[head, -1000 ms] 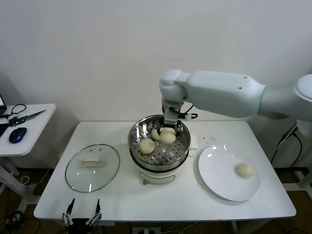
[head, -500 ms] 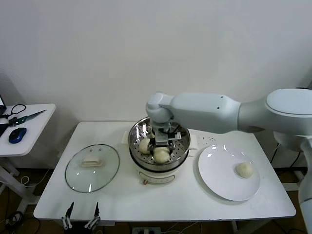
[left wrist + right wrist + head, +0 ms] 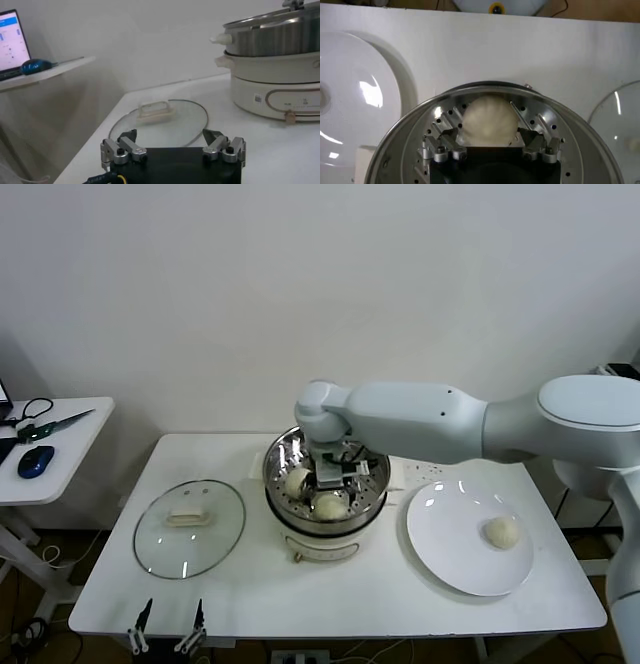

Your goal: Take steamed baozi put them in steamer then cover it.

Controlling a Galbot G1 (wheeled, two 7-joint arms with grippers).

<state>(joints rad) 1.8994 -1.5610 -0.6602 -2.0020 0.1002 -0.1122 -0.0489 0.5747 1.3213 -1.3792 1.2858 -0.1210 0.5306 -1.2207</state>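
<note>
Baozi sits on the steamer tray between the right gripper's parted fingers; a straight lift should clear it. Left gripper waits open near the lid.

even, bright overhead light; soft shadows on the table; glare on the plate and steamer rim.

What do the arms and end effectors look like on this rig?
Right arm: smooth, glossy white rounded shell, bulbous joints. Right end effector: black body, two grey metal fingers with screw heads at their bases. Left end effector: the same build, black block, grey metal fingers with dark tips, a black cable at its base. No markings visible.
</note>
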